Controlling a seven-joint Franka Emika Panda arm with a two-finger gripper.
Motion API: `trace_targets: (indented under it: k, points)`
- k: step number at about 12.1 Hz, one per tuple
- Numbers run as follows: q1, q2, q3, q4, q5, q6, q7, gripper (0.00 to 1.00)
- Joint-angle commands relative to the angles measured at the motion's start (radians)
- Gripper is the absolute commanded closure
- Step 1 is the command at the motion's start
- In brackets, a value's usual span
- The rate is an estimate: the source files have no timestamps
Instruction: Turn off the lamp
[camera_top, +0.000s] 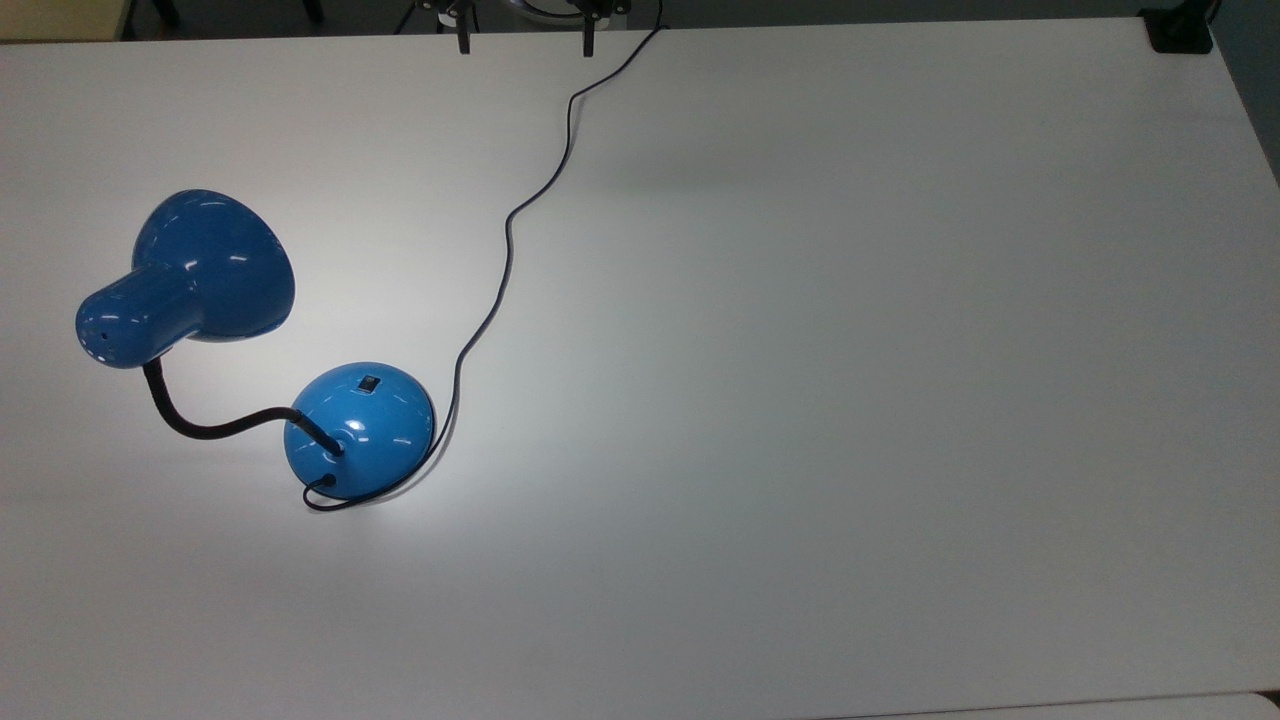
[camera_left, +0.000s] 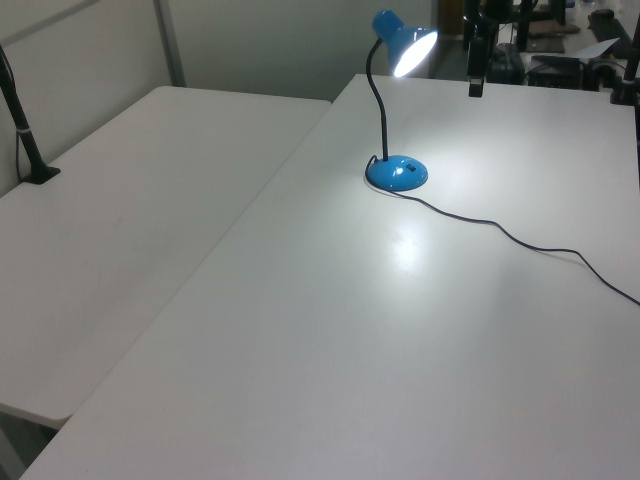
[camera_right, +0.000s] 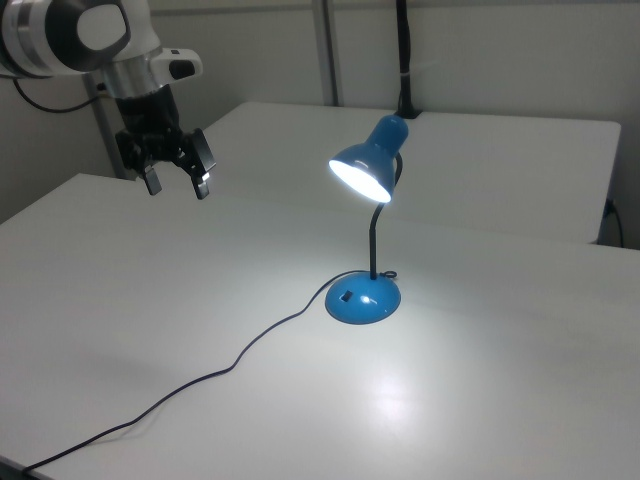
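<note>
lamp (camera_right: 364, 168) lit, shade glowing | bright pool glares on worktop (camera_right: 480, 380) by base | room dim | focus soft

The top view's upper edge is cutting off the gripper (camera_top: 523, 40) above its fingertips, and the cord (camera_top: 510, 235) (thin, black) is running out of sight there too.

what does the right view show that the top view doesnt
The right view alone shows the glowing mouth of the shade and the arm's white wrist above the open pincer. The top view alone shows the shade's blue back from above. Both show the lamp, the black switch on its base, and the lit patch.
</note>
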Motion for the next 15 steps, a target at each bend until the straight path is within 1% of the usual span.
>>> trace_targets:
  k: [1, 6, 7, 8, 9, 10, 11, 12, 13, 15]
  points:
    - [-0.006, -0.012, -0.006, 0.01, 0.007, -0.038, -0.034, 0.0]
    - [-0.006, -0.011, -0.005, 0.01, 0.006, -0.061, -0.035, 0.0]
    - [-0.005, -0.011, -0.005, 0.01, 0.007, -0.063, -0.035, 0.01]
    - [-0.005, -0.011, -0.005, 0.01, 0.007, -0.063, -0.041, 0.12]
    - [-0.005, -0.011, -0.005, 0.01, 0.007, -0.063, -0.06, 0.3]
    - [-0.008, -0.012, -0.005, 0.01, 0.007, -0.066, -0.073, 0.64]
    - [-0.006, -0.011, -0.005, 0.01, 0.007, -0.068, -0.072, 0.84]
    - [-0.005, -0.009, -0.005, 0.01, 0.007, -0.069, -0.072, 0.98]
    - [-0.006, -0.009, -0.005, 0.01, 0.007, -0.069, -0.072, 1.0]
    - [-0.006, -0.009, -0.005, 0.01, 0.011, -0.066, -0.072, 1.0]
